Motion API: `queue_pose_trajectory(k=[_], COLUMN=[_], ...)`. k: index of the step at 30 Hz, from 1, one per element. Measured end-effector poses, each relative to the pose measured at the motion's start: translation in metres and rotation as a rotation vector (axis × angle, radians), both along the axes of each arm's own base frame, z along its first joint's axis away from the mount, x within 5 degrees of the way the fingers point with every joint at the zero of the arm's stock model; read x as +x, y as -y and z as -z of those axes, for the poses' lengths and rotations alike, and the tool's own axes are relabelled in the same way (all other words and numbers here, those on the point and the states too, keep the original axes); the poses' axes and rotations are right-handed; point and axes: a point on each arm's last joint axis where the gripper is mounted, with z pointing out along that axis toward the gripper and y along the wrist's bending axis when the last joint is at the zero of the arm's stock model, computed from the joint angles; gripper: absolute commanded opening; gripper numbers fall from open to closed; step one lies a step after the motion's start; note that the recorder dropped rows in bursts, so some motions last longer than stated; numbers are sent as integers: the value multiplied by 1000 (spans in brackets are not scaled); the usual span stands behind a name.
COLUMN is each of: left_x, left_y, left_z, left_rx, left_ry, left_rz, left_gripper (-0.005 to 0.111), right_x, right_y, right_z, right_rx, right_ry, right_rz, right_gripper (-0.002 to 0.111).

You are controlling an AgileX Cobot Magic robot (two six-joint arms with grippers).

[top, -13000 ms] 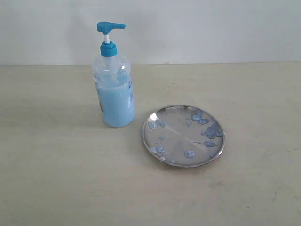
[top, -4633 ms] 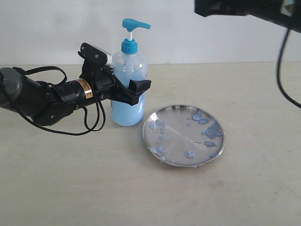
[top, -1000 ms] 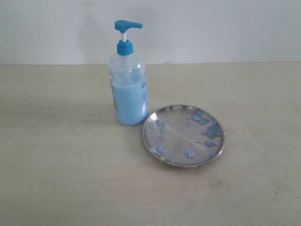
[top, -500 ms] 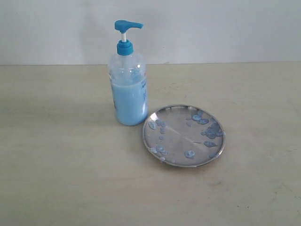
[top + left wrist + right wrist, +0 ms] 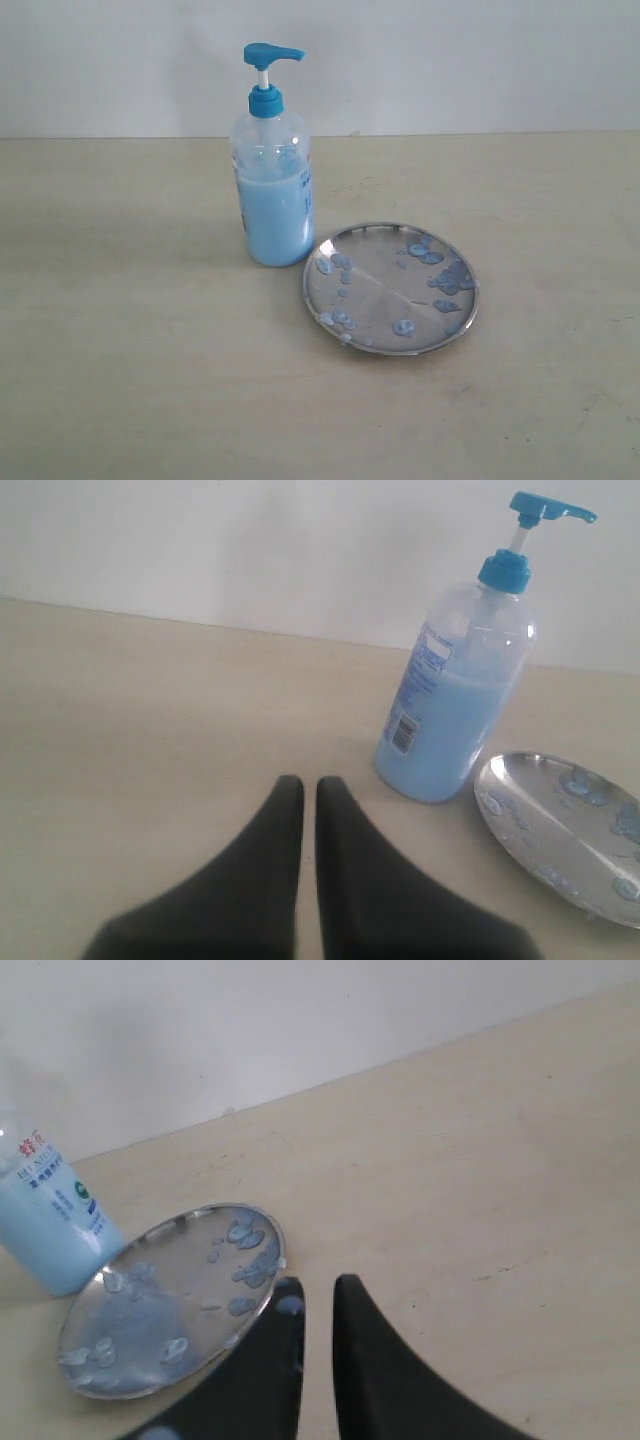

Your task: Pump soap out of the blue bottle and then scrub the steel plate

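The pale table [image 5: 120,380] fills the exterior view, with a white wall [image 5: 450,60] behind it. The steel plate [image 5: 375,268] lies flat on the table. The blue bottle [image 5: 272,190] stands upright just beside its rim, on the left of that view; I cannot tell whether they touch. Soap [image 5: 275,228] fills the bottle past halfway and dots the plate in small bluish blobs.

My grippers appear only in the wrist views. The left wrist view shows the whole pump head and a barcode label [image 5: 403,732] on the bottle's side, while the right wrist view catches just the bottle's lower body. My left gripper [image 5: 310,785] is clenched on nothing, fingers all but meeting, over the table near the bottle. My right gripper [image 5: 318,1285] is likewise closed and empty near the plate's edge — with a bluish speck [image 5: 290,1306] on one finger, possibly soap.
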Motion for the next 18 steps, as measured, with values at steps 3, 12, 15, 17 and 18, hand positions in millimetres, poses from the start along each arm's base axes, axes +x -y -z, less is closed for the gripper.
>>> queue_pose_trajectory(k=[3,12,15,17,18], left_x=[0,-7,-17,-25,-29], left_y=[0,-5,-14,-22,-25], left_z=[0,-7,-11,-11,-9], left_rx=[0,-11,-15,-11,6], left_ry=[0,78,139,155,148], left_rz=[0,-40,-133,-223,-261], left_gripper=[4,4,4,4,4], right_x=[0,0,0,0,0], right_y=[0,1,1,1,1], right_z=[0,0,0,0,0], right_rx=[-33,-42,-42,-42,-42], right_ry=[0,-2,-2,-2,-2], right_rz=[-3,-3,-3,-3,-3], right_gripper=[0,0,0,0,0])
